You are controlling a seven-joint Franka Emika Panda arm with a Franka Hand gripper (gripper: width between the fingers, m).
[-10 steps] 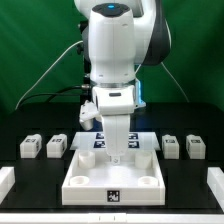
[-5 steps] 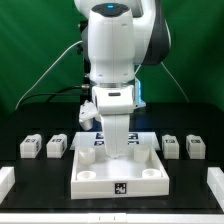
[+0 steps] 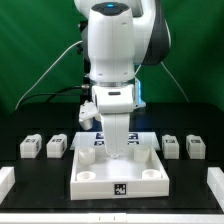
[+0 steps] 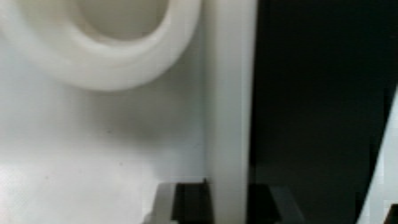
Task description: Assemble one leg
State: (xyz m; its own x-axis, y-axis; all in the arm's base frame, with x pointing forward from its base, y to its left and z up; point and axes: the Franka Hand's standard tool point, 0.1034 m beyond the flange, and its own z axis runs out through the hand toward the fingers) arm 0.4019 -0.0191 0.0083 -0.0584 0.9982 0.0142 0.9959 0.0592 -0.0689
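Observation:
The large white tray-like part (image 3: pixel 96 186) lies on the black table in front of the arm. My gripper (image 3: pixel 118 154) reaches down onto its far rim. In the wrist view my gripper (image 4: pixel 231 203) straddles that rim (image 4: pixel 228 100), with one dark finger on each side and the rim filling the gap. A round corner socket (image 4: pixel 111 40) shows beside it. Two legs (image 3: pixel 29 147) (image 3: pixel 57 145) lie at the exterior view's left. Two more (image 3: pixel 171 145) (image 3: pixel 196 146) lie at its right. None is held.
The marker board (image 3: pixel 88 139) lies behind the tray-like part, partly hidden by the arm. White blocks sit at the table's front corners (image 3: pixel 5 181) (image 3: pixel 215 181). A green backdrop and cables are behind the arm.
Between one second and half a second ago the tray-like part slid back and toward the exterior view's right. Since then nothing has visibly moved.

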